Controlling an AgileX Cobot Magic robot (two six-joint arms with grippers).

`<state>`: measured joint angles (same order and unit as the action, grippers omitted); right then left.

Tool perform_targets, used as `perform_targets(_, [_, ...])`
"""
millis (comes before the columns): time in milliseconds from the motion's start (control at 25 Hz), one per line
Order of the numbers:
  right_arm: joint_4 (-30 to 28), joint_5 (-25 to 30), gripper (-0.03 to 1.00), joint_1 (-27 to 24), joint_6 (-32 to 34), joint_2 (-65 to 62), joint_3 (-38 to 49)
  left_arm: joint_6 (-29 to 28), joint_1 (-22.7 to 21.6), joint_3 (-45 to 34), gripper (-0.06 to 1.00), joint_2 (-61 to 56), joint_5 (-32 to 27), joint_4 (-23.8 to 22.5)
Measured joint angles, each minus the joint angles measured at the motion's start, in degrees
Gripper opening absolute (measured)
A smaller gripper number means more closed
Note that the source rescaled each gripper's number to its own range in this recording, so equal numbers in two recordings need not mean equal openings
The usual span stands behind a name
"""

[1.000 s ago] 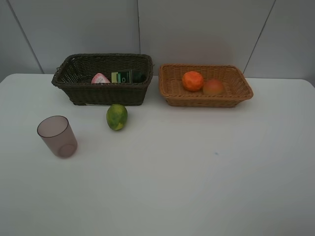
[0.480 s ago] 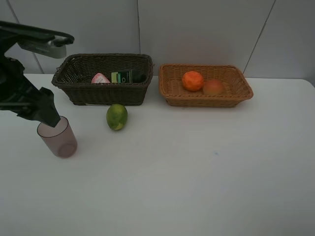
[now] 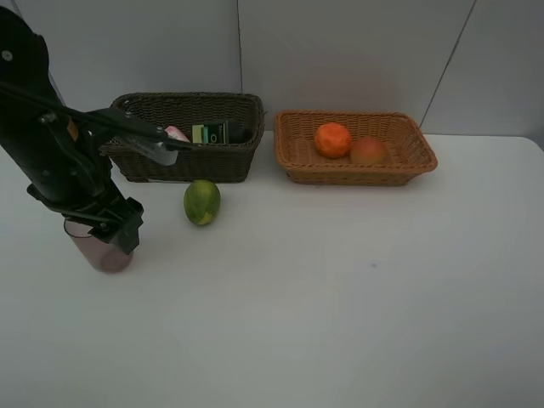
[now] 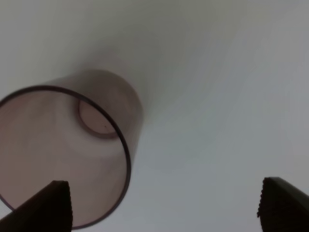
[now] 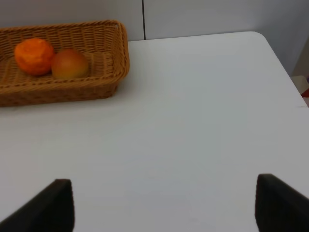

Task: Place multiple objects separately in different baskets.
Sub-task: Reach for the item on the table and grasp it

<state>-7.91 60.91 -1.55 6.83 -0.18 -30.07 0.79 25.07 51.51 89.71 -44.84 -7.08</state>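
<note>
**Left Arm Poised Over Cup, Green Fruit Alone on the Table**

The left end effector (image 4: 164, 211) hangs over the translucent mauve cup (image 3: 102, 252), which stands upright near the left edge of the white table (image 3: 340, 297). Its two dark fingers are spread wide with nothing gripped. In the left wrist view one fingertip (image 4: 50, 205) overlaps the rim of the cup's mouth, while the other sits well off to the side over bare table. Whether that near finger is inside or outside the rim cannot be told. From the high camera the black left arm (image 3: 51, 144) covers most of the top of the cup, leaving its lower part and the left part of its rim in sight.

The green fruit (image 3: 201, 201) lies on the table just in front of the dark brown basket (image 3: 183, 163), apart from the cup. Inside that basket, at the back of the table, sit the pink bottle (image 3: 176, 133) and, beside it, the black bottle (image 3: 217, 133). Next to it on the right stands the shallower light tan basket (image 3: 357, 175). It holds the orange (image 3: 332, 139) and the peach-like fruit (image 3: 369, 150), close together and possibly touching.

The right end effector (image 5: 164, 208) does not appear in the high view. Its own camera shows its fingers parted and empty above bare table, with the light tan basket and its two fruits off toward the far side.
</note>
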Motion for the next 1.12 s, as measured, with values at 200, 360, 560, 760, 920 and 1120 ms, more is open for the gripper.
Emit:
perform_targets(200, [0.0, 0.0, 0.70, 0.0, 0.0, 0.0, 0.0, -1.4, 0.0, 0.1, 1.00, 0.0, 0.8, -2.4])
perform_targets(360, [0.0, 0.0, 0.70, 0.0, 0.0, 0.0, 0.0, -1.4, 0.0, 0.1, 1.00, 0.0, 2.0, -2.7])
perform_targets(560, [0.0, 0.0, 0.70, 0.0, 0.0, 0.0, 0.0, -1.4, 0.0, 0.1, 1.00, 2.8, 3.1, -2.9])
perform_targets(760, [0.0, 0.0, 0.70, 0.0, 0.0, 0.0, 0.0, -1.4, 0.0, 0.1, 1.00, 7.3, 3.2, -1.8])
perform_targets(920, [0.0, 0.0, 0.70, 0.0, 0.0, 0.0, 0.1, -1.4, 0.0, 0.1, 1.00, 9.9, 4.4, -1.8])
perform_targets(1120, [0.0, 0.0, 0.70, 0.0, 0.0, 0.0, 0.2, -1.4, 0.0, -0.3, 1.00, 11.7, 6.7, -1.8])
